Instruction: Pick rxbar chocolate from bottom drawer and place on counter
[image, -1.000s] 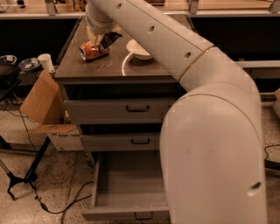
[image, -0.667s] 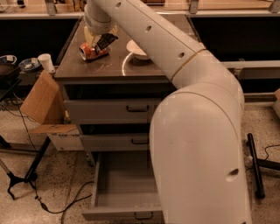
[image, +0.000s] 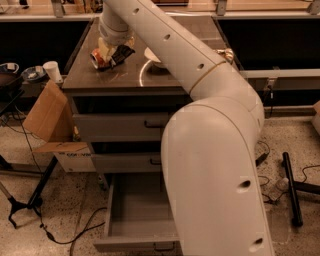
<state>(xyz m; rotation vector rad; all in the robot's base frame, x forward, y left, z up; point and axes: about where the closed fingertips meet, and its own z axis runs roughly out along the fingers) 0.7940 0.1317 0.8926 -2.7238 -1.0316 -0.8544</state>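
Note:
The rxbar chocolate (image: 123, 53), a small black wrapper, is in my gripper (image: 114, 51) just above the left part of the counter (image: 170, 79). The gripper is shut on the bar and hangs right beside the crushed orange can (image: 99, 59), which lies on the counter. My white arm reaches from the lower right up over the cabinet and hides its right side. The bottom drawer (image: 137, 220) is pulled open below, and the part of its floor that shows is bare.
A white dish (image: 152, 56) sits on the counter right of the gripper. The two upper drawers (image: 120, 127) are shut. A cardboard box (image: 47, 114) and a white cup (image: 51, 71) stand left of the cabinet. Stand legs and cables lie on the floor at both sides.
The gripper with the bar has sunk slightly towards the counter beside the can. The arm's large lower link has shifted in the view.

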